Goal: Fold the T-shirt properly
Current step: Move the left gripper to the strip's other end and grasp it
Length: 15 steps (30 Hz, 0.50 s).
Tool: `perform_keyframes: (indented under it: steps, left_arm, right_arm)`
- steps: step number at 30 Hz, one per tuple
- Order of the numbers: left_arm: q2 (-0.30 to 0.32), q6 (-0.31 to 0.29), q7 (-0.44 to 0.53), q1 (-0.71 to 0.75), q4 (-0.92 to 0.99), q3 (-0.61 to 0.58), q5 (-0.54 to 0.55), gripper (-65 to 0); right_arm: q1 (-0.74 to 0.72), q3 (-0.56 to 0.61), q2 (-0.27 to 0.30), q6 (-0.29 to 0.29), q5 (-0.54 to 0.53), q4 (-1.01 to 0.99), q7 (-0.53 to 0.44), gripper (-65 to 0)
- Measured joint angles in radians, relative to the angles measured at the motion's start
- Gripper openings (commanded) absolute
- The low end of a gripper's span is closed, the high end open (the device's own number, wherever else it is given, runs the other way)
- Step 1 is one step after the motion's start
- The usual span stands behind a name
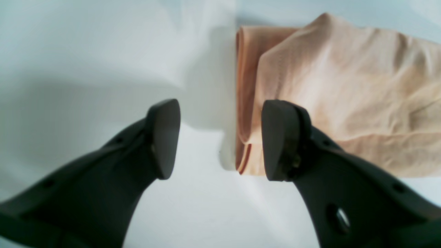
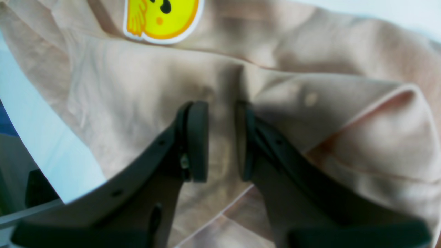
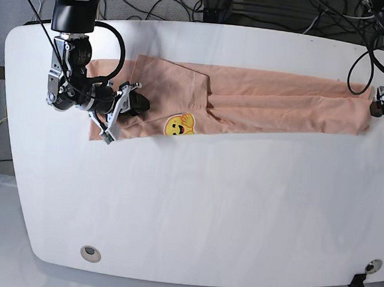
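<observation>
A white oval tabletop (image 3: 193, 210) carried the T-shirt (image 3: 275, 103), a peach band folded lengthwise and stretched across its far half, with a yellow smiley print (image 3: 179, 125) near one end. The right hand (image 2: 222, 141), fingers narrowly parted, hovered over that end; whether it pinched cloth could not be told. The left hand (image 1: 220, 139) was partly open, empty, beside the other end. Next probably came folding end to end, needing fresh grips.

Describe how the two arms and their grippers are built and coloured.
Both grippers, left gripper and right gripper, have matte black fingers with small round holes along them and flat, rounded pads. In the base view the right arm is black and silver-grey metal, with a black cable looping beside it.
</observation>
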<state>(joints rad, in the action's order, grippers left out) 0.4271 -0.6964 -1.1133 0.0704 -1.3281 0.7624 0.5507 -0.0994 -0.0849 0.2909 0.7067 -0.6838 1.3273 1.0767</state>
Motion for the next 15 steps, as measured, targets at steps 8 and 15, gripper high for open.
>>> perform_keyframes:
  steps: [8, 15]
  left_arm:
    - [-0.007, 0.000, 0.000, -0.002, 0.000, -0.071, 0.001, -29.4]
    - [-0.010, -0.001, 0.006, -0.002, 0.021, -0.076, 0.005, -29.4]
  right_arm:
    - [0.000, 0.000, 0.000, 0.000, -0.001, 0.000, -0.001, -51.7]
    - [0.000, 0.000, 0.000, 0.000, -0.001, 0.000, 0.000, -51.8]
